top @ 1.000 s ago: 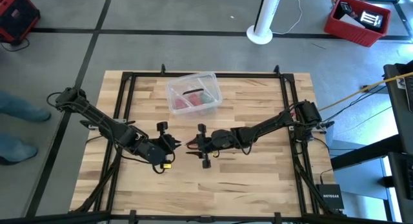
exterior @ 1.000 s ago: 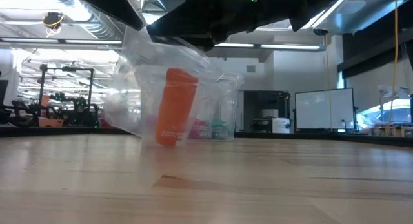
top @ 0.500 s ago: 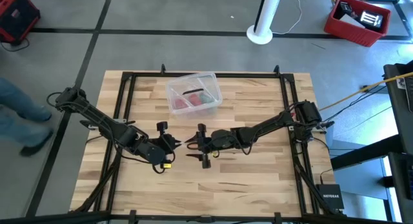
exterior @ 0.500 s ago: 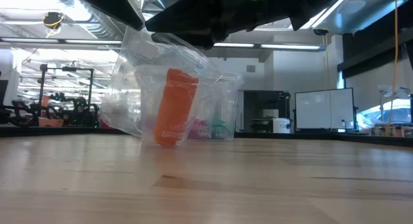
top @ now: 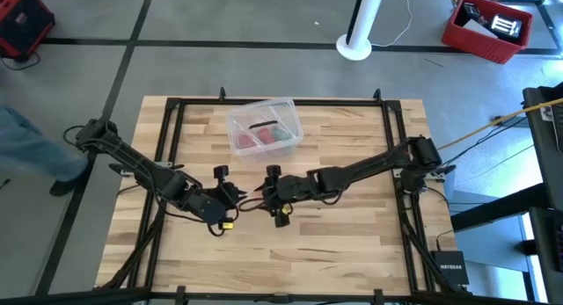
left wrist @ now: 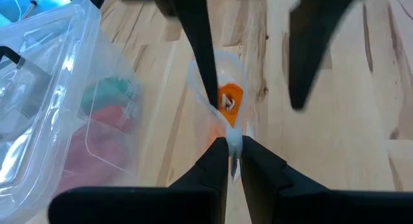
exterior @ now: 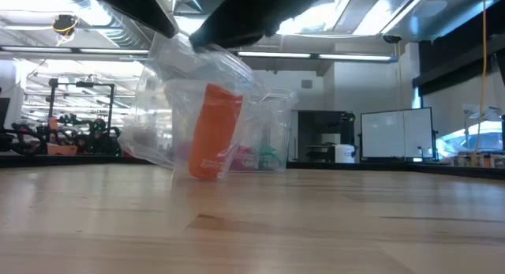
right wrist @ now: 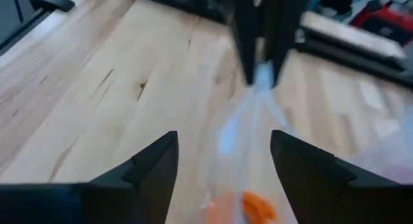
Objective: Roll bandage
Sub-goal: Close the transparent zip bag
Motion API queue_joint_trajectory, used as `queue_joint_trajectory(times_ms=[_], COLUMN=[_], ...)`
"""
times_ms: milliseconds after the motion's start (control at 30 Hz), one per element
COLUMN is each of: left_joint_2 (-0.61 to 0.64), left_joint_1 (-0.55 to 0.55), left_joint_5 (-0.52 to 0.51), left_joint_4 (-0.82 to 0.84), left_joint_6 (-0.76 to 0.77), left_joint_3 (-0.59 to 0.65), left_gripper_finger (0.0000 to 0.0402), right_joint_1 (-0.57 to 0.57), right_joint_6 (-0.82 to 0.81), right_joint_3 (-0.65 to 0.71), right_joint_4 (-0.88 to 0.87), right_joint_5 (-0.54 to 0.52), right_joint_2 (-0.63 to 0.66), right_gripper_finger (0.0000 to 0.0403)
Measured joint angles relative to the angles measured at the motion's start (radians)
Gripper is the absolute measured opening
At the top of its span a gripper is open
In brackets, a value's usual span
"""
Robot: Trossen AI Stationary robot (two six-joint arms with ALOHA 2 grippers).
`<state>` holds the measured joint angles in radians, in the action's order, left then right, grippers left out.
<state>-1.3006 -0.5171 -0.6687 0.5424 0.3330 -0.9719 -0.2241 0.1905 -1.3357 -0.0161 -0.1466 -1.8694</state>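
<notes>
The bandage (exterior: 215,132), an orange roll, stands upright inside a clear plastic wrapper (exterior: 170,108), seen plainly only in the low view. From overhead it is hidden beneath the two gripper heads. The left gripper (left wrist: 234,150) is clenched on the wrapper's edge, the roll just ahead of its fingertips. The right gripper (right wrist: 222,161) is spread wide, holding nothing, the roll (right wrist: 258,206) between its fingers and partly cut off. A clear box (top: 263,127) sits beyond both grippers.

Clear plastic box (top: 262,127) sits near table's (top: 352,243) far edge, holding red and green contents, probably rolls.
</notes>
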Motion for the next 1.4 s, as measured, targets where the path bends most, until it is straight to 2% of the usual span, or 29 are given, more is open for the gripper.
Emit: queue_joint_trajectory(times_ms=[133, 300, 433, 567, 800, 933, 1267, 1400], left_joint_2=[0.0, 0.0, 0.0, 0.0, 0.0, 0.0, 0.0, 0.0], left_joint_1=[0.0, 0.0, 0.0, 0.0, 0.0, 0.0, 0.0, 0.0], left_joint_5=[0.001, 0.001, 0.001, 0.001, 0.008, 0.008, 0.008, 0.008], left_joint_4=[0.0, -0.001, -0.001, -0.001, -0.001, -0.001, -0.004, -0.004], left_joint_6=[0.0, -0.001, 0.0, 0.004, 0.006, 0.008, 0.014, 0.015], left_joint_3=[0.0, 0.0, 0.0, 0.0, 0.0, 0.0, 0.0, 0.0], left_gripper_finger=[0.0027, 0.0027, 0.0027, 0.0027, 0.0027, 0.0027, 0.0027, 0.0027], right_joint_1=[-0.005, -0.004, 0.018, 0.044, 0.041, 0.042, 0.041, 0.041], right_joint_6=[0.05, 0.077, 0.07, 0.023, 0.02, 0.016, -0.003, -0.029], right_joint_3=[0.008, 0.02, 0.02, 0.021, 0.022, 0.022, -0.032, -0.039], right_joint_4=[-0.066, -0.047, -0.042, -0.033, 0.024, 0.014, -0.028, -0.051], right_joint_5=[-0.071, -0.069, -0.021, -0.01, 0.0, 0.0, 0.013, 0.077], right_joint_2=[0.068, 0.132, 0.115, 0.068, 0.035, 0.035, 0.045, 0.045], right_gripper_finger=[0.0223, 0.0201, 0.0196, 0.0207, 0.0265, 0.0283, 0.0263, 0.0251])
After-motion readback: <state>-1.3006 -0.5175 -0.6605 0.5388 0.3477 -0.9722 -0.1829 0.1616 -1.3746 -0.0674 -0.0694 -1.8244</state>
